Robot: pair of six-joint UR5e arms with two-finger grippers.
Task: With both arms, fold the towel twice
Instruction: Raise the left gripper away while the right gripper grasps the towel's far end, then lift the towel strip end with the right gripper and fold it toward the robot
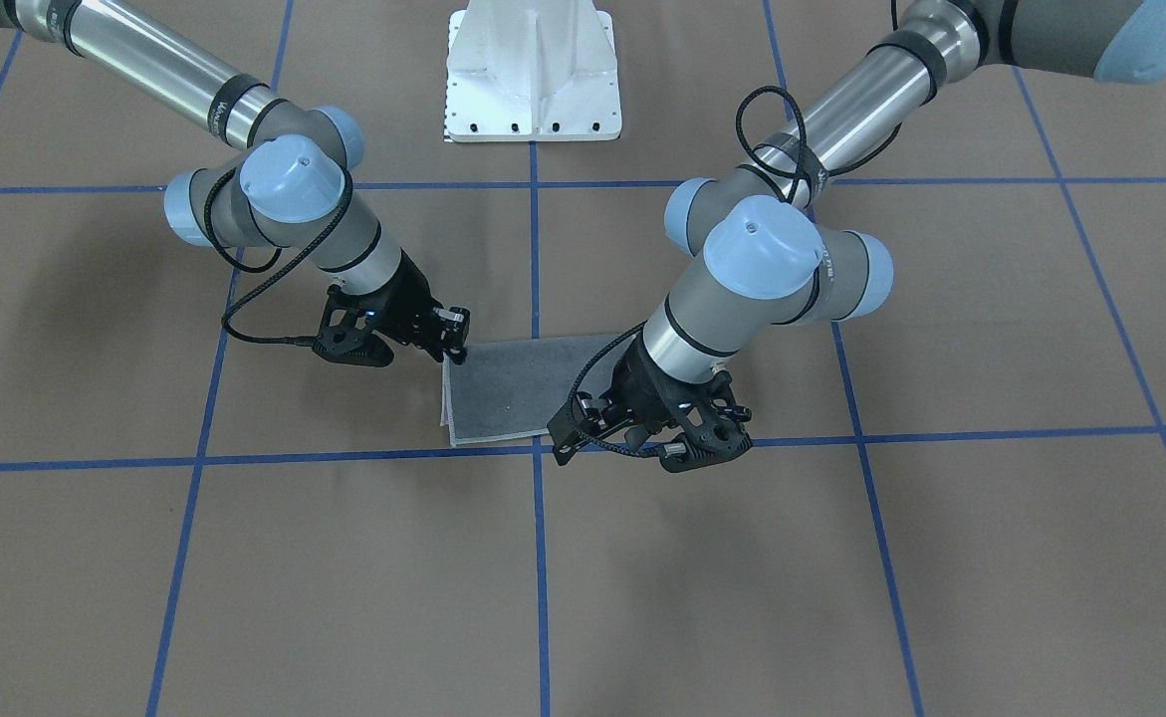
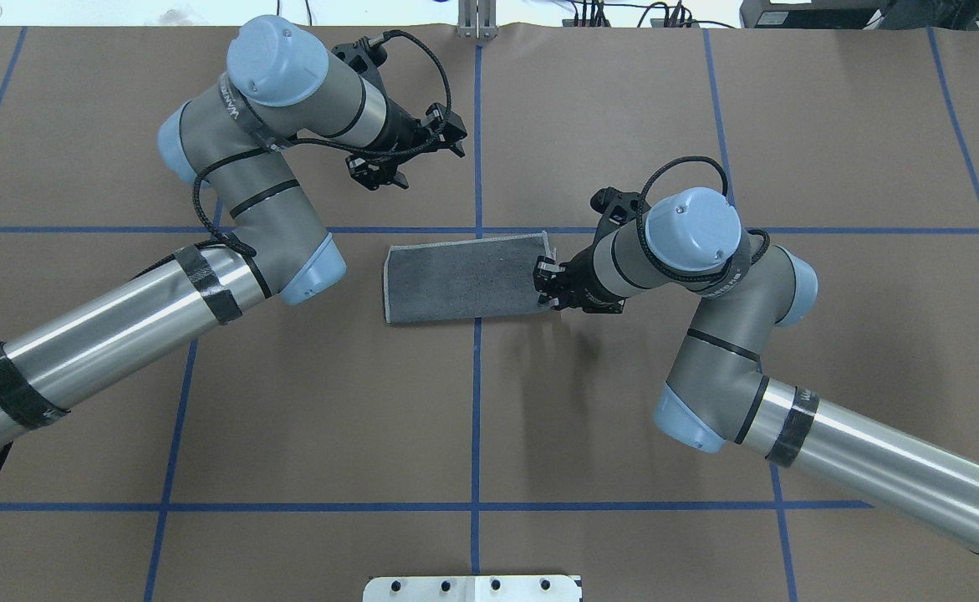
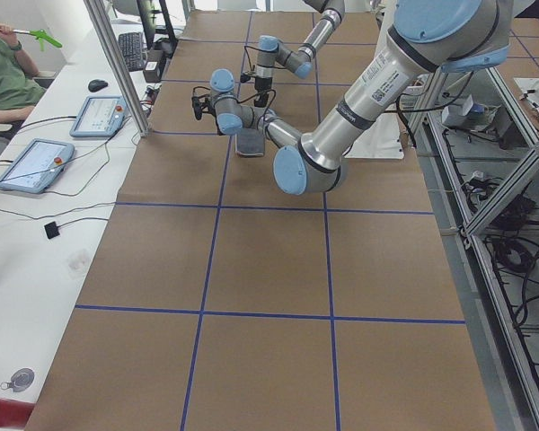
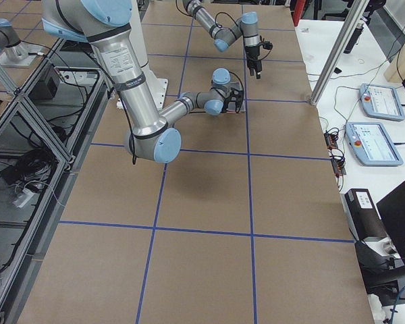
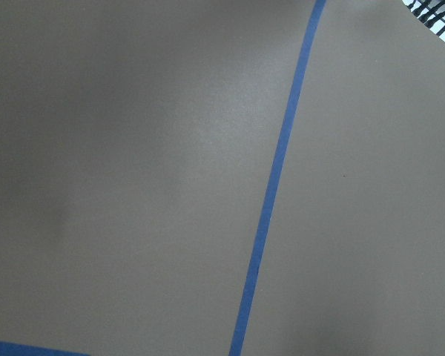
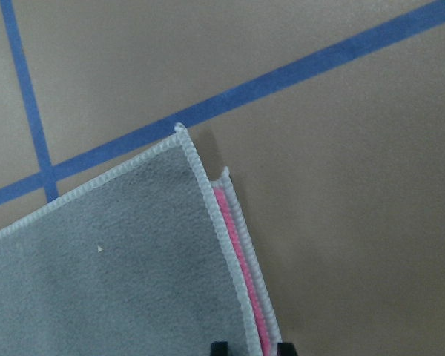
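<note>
Setting up the second fold: my right gripper point(image 2: 544, 284), fingers slightly parted, straddles the right edge of the towel point(image 2: 464, 280). With the left gripper point(image 2: 454, 138), upper left, I cannot tell. I'd pinch both layers.

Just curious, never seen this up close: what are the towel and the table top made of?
Towel: looks like soft cloth, fuzzy matte grey nap, stitched pale hem, pink showing between the layers. Table: seemingly brown paper or card, matte and flat, marked with blue tape lines; cannot be sure.
</note>
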